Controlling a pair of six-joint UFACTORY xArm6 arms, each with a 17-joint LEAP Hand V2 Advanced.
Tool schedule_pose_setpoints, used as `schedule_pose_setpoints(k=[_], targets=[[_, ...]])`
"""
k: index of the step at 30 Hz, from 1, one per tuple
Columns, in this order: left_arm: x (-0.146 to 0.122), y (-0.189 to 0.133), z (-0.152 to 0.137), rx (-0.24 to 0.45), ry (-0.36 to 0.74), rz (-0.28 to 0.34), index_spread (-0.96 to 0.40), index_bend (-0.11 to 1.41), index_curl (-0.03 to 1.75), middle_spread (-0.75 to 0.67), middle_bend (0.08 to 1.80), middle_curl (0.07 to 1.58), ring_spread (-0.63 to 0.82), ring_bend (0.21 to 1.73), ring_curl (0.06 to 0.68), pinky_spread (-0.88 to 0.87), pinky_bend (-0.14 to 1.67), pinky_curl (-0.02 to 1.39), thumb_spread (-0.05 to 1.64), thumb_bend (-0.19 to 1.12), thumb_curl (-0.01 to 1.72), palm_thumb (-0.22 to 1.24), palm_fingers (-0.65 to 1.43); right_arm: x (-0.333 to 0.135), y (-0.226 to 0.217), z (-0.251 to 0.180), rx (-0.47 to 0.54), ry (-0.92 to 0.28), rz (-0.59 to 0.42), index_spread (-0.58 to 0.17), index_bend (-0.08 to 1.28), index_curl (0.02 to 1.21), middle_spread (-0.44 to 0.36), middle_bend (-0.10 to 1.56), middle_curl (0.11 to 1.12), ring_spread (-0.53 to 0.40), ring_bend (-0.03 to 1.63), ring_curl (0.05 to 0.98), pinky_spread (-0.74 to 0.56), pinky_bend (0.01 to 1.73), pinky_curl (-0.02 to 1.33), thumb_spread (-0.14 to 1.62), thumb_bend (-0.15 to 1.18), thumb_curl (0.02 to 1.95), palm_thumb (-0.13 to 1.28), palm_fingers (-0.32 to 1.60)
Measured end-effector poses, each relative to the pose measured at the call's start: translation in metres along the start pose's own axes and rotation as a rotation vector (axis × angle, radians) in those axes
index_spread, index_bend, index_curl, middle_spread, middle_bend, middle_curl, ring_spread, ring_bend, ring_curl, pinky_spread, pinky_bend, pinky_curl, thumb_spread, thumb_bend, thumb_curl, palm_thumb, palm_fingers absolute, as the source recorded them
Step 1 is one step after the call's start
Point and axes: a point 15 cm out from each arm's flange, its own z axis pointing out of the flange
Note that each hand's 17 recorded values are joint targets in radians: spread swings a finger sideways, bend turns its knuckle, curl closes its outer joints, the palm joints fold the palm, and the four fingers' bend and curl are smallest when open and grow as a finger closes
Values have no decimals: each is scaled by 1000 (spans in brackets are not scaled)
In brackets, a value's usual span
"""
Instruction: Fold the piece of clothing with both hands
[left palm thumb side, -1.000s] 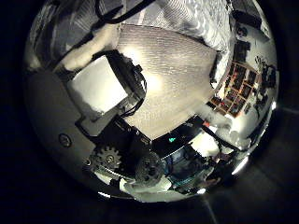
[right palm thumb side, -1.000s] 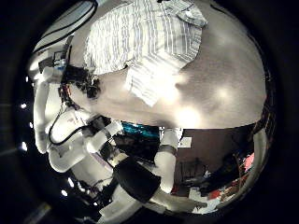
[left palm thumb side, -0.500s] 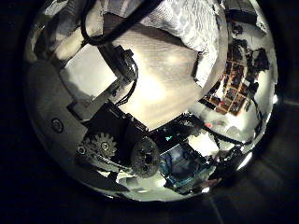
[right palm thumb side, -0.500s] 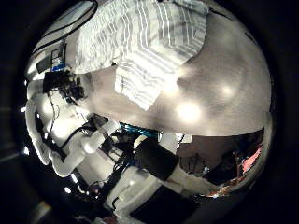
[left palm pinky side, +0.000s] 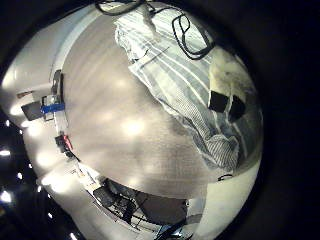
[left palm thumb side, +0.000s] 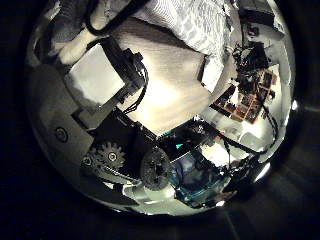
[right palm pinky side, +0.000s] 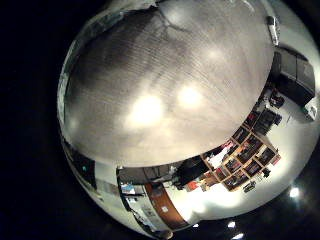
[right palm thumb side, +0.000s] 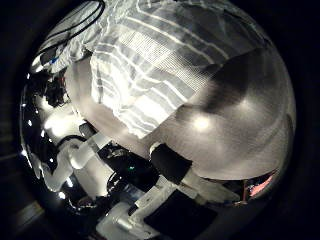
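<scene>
A striped piece of clothing (left palm pinky side: 185, 95) lies spread on the table (left palm pinky side: 110, 110). In the left little finger side palm view, parts of my left hand (left palm pinky side: 228, 97) hang over its edge. In the left thumb side palm view the cloth (left palm thumb side: 190, 20) lies beyond my left hand's fingers (left palm thumb side: 105, 85), which are relaxed and hold nothing. The clothing (right palm thumb side: 150, 70) fills much of the right thumb side palm view, close under that palm. My right hand (right palm thumb side: 175, 165) holds the clothing and lifts part of it off the table.
The right little finger side palm view shows mostly bare table (right palm pinky side: 150, 90), with shelves (right palm pinky side: 245, 150) in the room behind. Another robot arm (right palm thumb side: 62, 125) stands beyond the cloth. Dark cables (left palm pinky side: 190, 30) cross the clothing near my left hand.
The clothing has grown much larger in the right thumb side palm view, so that palm has come closer to it. The left thumb side view has shifted slightly toward the cloth's edge.
</scene>
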Motion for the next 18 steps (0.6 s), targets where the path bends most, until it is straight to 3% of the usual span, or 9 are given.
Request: schedule_pose_setpoints(k=[5, 9, 13, 14, 18], targets=[[0, 1, -5, 5, -1, -2, -696, 225, 1140, -591, 941, 911, -465, 1294, 532, -643, 1065, 687, 1097, -15, 546, 836, 1028, -9, -4, -1, -1, 15, -18, -286, 160, 268, -171, 431, 443, -240, 863, 332, -98, 654, 237, 1039, -9, 333, 499, 573], [0, 1, -10, 13, 1, -4, -704, 196, 1185, -595, 930, 922, -465, 1291, 531, -645, 1061, 688, 1097, -15, 550, 835, 1032, -13, -7, 4, -19, 32, -35, -362, 180, 266, -247, 541, 501, -293, 1000, 373, -380, 922, 284, 1022, 28, 379, 670, 1065], [5, 1, -19, 25, 10, 2, -708, 184, 1222, -600, 921, 931, -465, 1289, 530, -647, 1057, 689, 1097, -15, 553, 834, 1034, -10, -11, 0, -8, 89, -29, -425, 406, 389, -279, 702, 602, -284, 1072, 451, -420, 1039, 373, 1004, 36, 412, 779, 1312], [6, 2, -20, 24, 11, 4, -708, 183, 1230, -601, 920, 933, -465, 1289, 530, -648, 1057, 689, 1097, -15, 553, 834, 1034, -8, -15, -4, 14, 97, -27, -438, 524, 445, -282, 780, 643, -273, 1104, 473, -394, 1094, 405, 995, 30, 424, 809, 1364], [6, 5, -27, 21, 11, 8, -709, 179, 1257, -605, 913, 942, -465, 1289, 530, -649, 1055, 691, 1098, -15, 555, 833, 1034, 2, -28, -34, 157, 118, -2, -426, 785, 584, -258, 972, 732, -251, 1194, 526, -338, 1204, 470, 999, 23, 451, 887, 1327]])
